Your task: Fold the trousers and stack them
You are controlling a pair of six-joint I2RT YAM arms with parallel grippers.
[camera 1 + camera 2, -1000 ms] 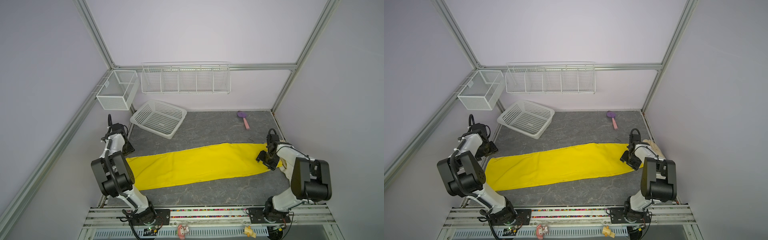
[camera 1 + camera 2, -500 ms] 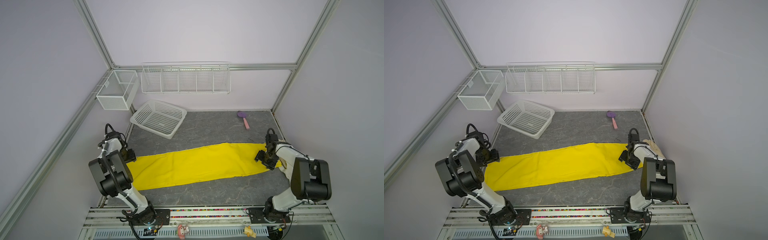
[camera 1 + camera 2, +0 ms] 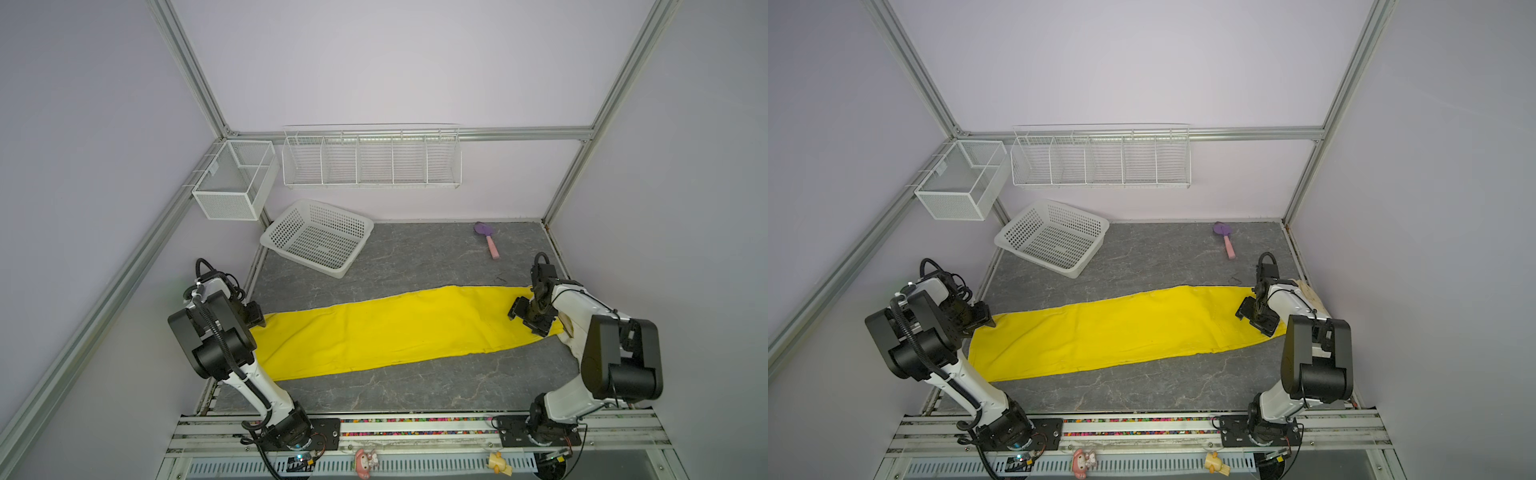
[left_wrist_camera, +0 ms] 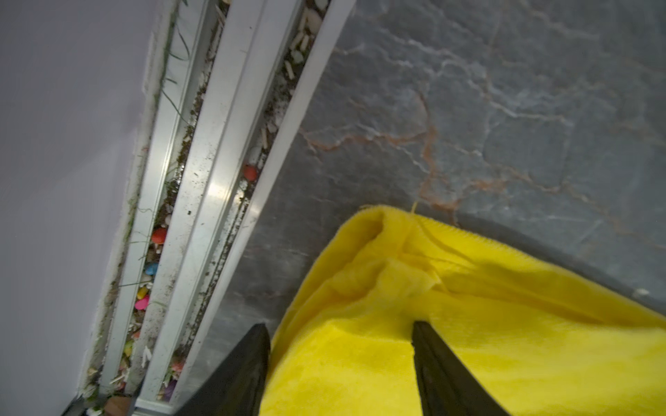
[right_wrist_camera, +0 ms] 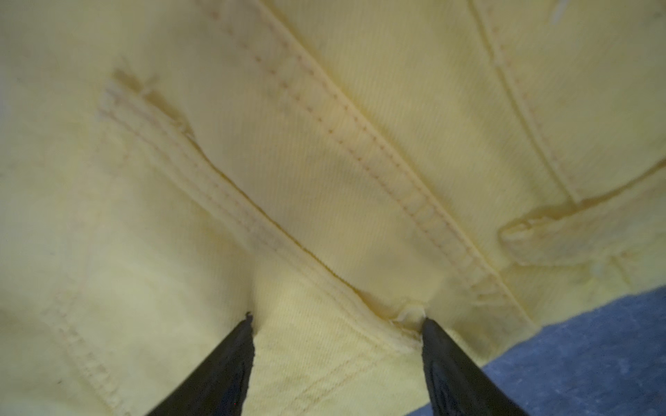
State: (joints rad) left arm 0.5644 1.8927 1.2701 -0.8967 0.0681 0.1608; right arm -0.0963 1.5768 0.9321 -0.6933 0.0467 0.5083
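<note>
The trousers (image 3: 386, 328) are laid flat as one long yellow band across the lower middle of both top views, on the grey counter (image 3: 415, 257), slanting from lower left up to the right. From the single narrow band, the legs are judged to be laid one over the other. No crosswise fold is seen and nothing is stacked. The leg hems are at the left end, and the waist, with its seams and belt loop, is at the right end. The left tool (image 4: 340, 327) is set over the hem corner with its jaws apart, cloth between them and nothing clamped. The right tool (image 5: 337, 320) is pressed onto the waist, its jaws likewise apart and straddling a seam. Both ends are thus judged ready to be pinched, with the end-to-end folds and the stacking left to do. A white basket (image 3: 318, 239) lies tilted at the counter's upper left, and a purple scoop (image 3: 486, 237) at its upper right.
</note>
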